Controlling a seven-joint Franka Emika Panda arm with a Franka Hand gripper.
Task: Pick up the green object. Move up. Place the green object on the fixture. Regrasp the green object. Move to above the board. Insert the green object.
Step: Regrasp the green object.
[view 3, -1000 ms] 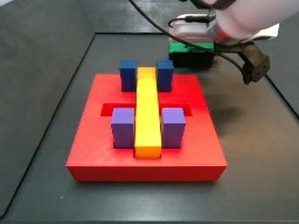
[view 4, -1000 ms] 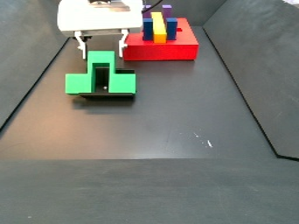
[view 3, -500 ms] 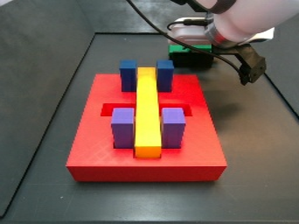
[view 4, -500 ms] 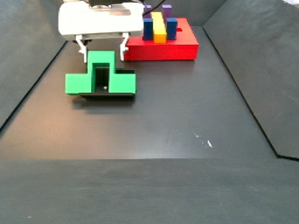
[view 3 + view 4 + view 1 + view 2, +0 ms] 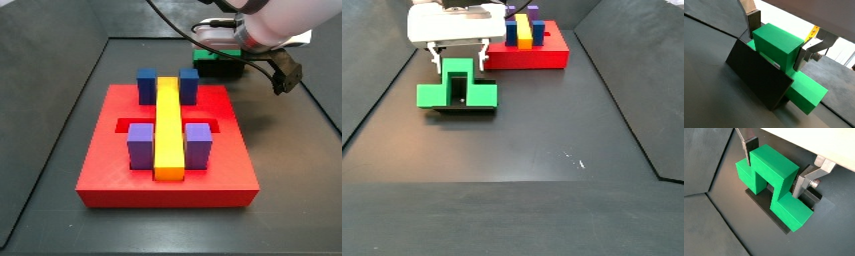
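1. Your green object (image 5: 457,88) sits on the fixture (image 5: 784,218), beside the board (image 5: 540,55) (so it can be gripped a new way).
2. Your end effector (image 5: 777,165) is right over it, with a finger (image 5: 751,150) on each side of the raised middle.
3. The fingers look spread, with small gaps showing.
4. I think you squeeze next, then lift.
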